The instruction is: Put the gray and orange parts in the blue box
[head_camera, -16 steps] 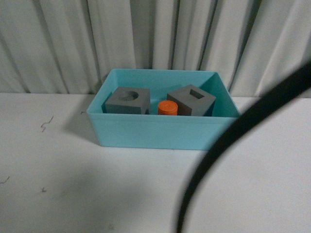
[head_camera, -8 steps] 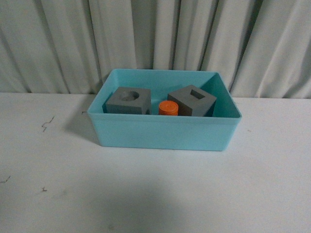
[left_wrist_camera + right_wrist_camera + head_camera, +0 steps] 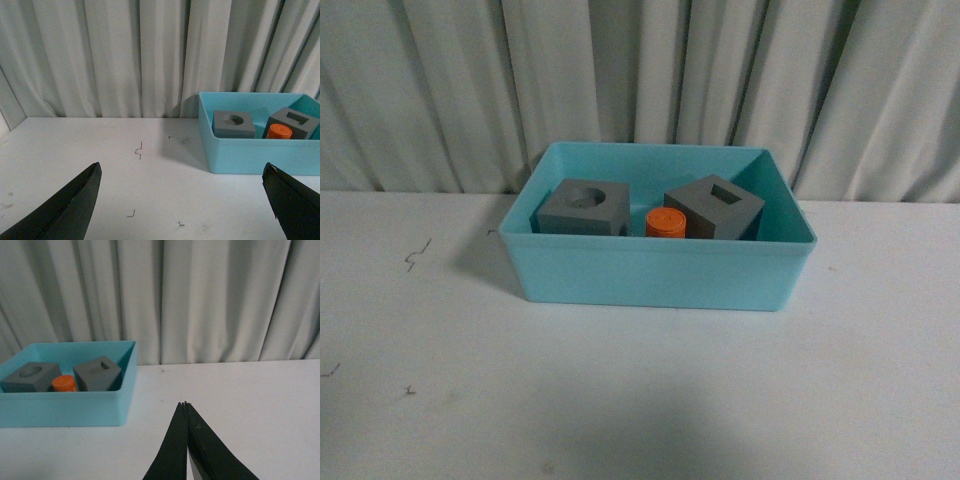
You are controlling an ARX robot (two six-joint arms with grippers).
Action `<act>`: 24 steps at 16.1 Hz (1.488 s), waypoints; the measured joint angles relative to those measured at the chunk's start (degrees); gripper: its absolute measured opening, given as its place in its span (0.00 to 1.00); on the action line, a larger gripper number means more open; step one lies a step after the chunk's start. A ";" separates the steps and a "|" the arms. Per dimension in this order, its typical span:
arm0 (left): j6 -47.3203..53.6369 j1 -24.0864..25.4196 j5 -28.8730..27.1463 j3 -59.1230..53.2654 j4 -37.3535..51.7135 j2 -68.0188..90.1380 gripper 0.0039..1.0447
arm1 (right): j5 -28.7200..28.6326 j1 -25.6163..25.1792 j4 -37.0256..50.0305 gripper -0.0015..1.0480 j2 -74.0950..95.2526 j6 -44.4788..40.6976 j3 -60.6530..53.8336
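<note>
Both gray cubes [image 3: 582, 207] [image 3: 714, 207] and orange cylinder [image 3: 665, 222] sit inside blue box [image 3: 655, 272]. Left pincer [image 3: 182, 200] gapes wide, empty; right pincer [image 3: 185, 405] closed, empty.

Two gray cubes [image 3: 583, 207] [image 3: 713, 207] sat in the blue box [image 3: 655, 275], the right one tilted, the orange cylinder [image 3: 666, 223] standing between them, near its front wall.
</note>
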 joint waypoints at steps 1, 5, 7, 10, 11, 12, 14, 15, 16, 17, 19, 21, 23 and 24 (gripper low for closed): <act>0.00 0.00 0.00 0.00 0.02 0.00 0.94 | -0.83 0.17 -1.03 0.02 -1.09 0.00 0.00; 0.00 0.00 0.00 0.00 0.00 0.00 0.94 | -0.81 0.35 -4.96 0.02 -4.85 0.00 0.00; 0.00 0.00 -0.04 0.00 0.00 0.00 0.94 | -0.90 0.35 -14.84 0.02 -14.21 -0.02 0.04; 0.00 0.00 0.00 0.00 0.02 0.00 0.94 | -0.92 0.35 -14.91 0.02 -14.49 -0.02 0.04; 0.00 0.00 0.00 0.00 0.00 0.00 0.94 | -0.92 0.35 -15.02 0.02 -14.47 -0.02 0.04; 0.00 0.00 0.00 0.00 0.02 0.00 0.94 | -0.92 0.35 -14.95 0.02 -14.47 -0.02 0.04; 0.00 0.00 0.00 0.00 0.02 0.00 0.94 | -0.92 0.35 -14.97 0.02 -14.47 -0.02 0.04; 0.00 0.00 0.00 0.00 0.00 0.00 0.94 | -0.90 0.35 -14.95 0.02 -14.47 -0.02 0.04; 0.00 0.00 0.00 0.00 0.02 0.00 0.94 | -0.90 0.35 -14.95 0.02 -14.47 -0.04 0.04; 0.00 0.00 0.00 0.00 0.02 0.00 0.94 | -0.90 0.35 -14.97 0.13 -14.47 -0.04 0.04; 0.00 0.00 0.00 0.00 0.02 0.00 0.94 | -0.90 0.35 -14.97 0.35 -14.47 -0.04 0.04; 0.00 0.00 0.00 0.00 0.02 0.00 0.94 | -0.90 0.35 -14.97 0.59 -14.47 -0.04 0.04; 0.00 0.00 0.00 0.00 0.02 0.00 0.94 | -0.90 0.35 -14.97 0.82 -14.47 -0.07 0.04; 0.00 0.00 0.00 0.00 0.02 0.00 0.94 | -0.90 0.35 -14.97 0.94 -14.47 -0.04 0.04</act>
